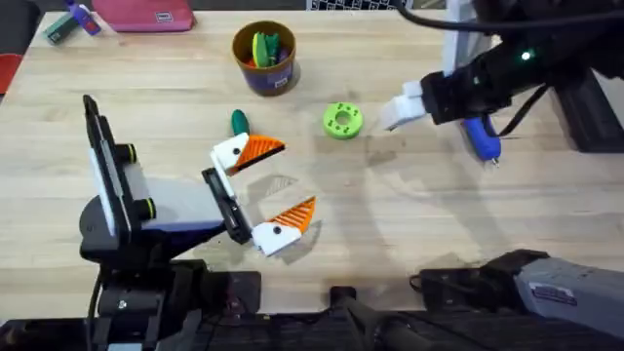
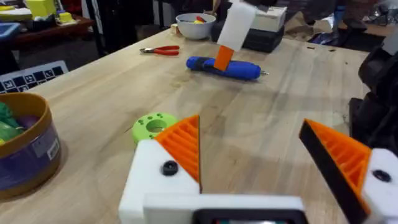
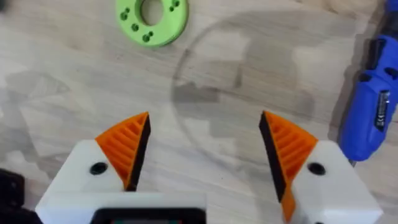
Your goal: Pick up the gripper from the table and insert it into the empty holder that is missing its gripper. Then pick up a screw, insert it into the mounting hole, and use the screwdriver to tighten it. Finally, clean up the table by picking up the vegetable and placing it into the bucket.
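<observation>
Beside the left gripper [image 1: 292,177], assembly looks finished; only the clean-up is left.

Both white blocky plastic mounts [image 2: 149,180] of the left gripper carry an orange ridged plastic wedge [image 2: 183,146], and a dark screw head seems to fill each mounting hole [image 2: 169,167], so I judge the insertion and tightening done, though I cannot tell which mount had been bare. This gripper is spread wide and holds nothing. The small dark green oval toy cucumber [image 1: 239,122] lies on the wooden table [image 1: 409,205] just beyond its far wedge, between it and the round blue-purple, tan-rimmed bucket [image 1: 264,57], not yet dropped in. The right gripper [image 3: 205,124] also gapes wide and empty, with the blue pen-shaped screwdriver [image 3: 367,112] lying just beside it and the light green round disc [image 3: 152,22] ahead.
</observation>
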